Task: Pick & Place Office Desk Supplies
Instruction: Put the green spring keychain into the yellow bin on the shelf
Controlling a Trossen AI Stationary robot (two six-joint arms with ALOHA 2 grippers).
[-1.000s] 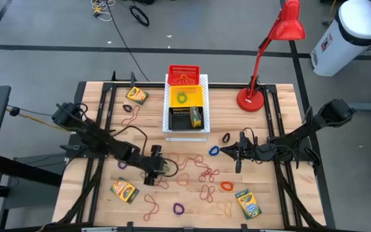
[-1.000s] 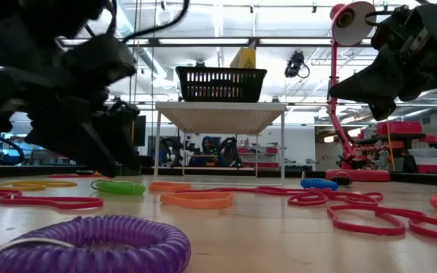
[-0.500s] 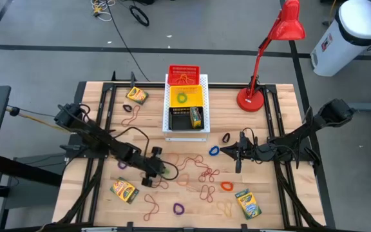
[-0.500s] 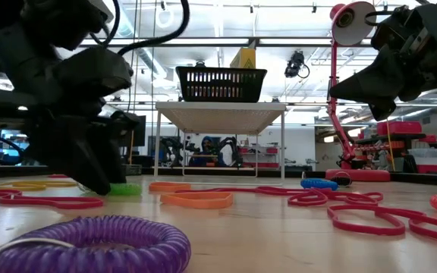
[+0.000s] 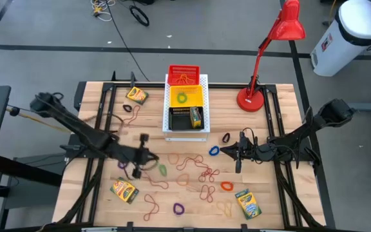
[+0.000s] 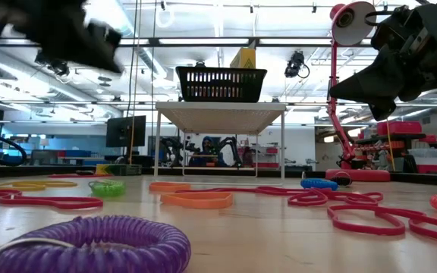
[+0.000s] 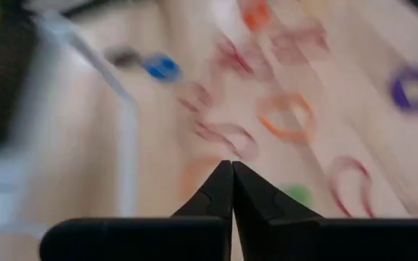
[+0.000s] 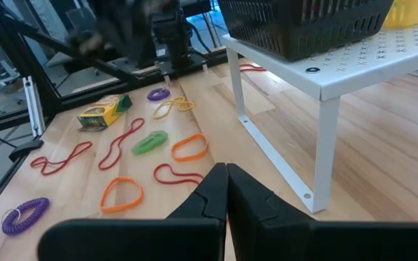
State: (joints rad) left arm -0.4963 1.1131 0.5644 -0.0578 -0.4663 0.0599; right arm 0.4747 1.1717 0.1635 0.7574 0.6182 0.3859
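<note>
The left gripper [image 5: 142, 154] is blurred above the table [image 5: 95, 103], jaws pressed together on nothing, a green elastic loop [image 5: 163, 170] lying just beside it. Rubber bands [image 5: 198, 174] sprawl mid-table. The right gripper [image 5: 237, 154] hangs with jaws together and empty, near the blue loop [image 5: 214, 151].

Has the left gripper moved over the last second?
Yes. The left gripper has lifted, leaving the green loop on the table.
</note>
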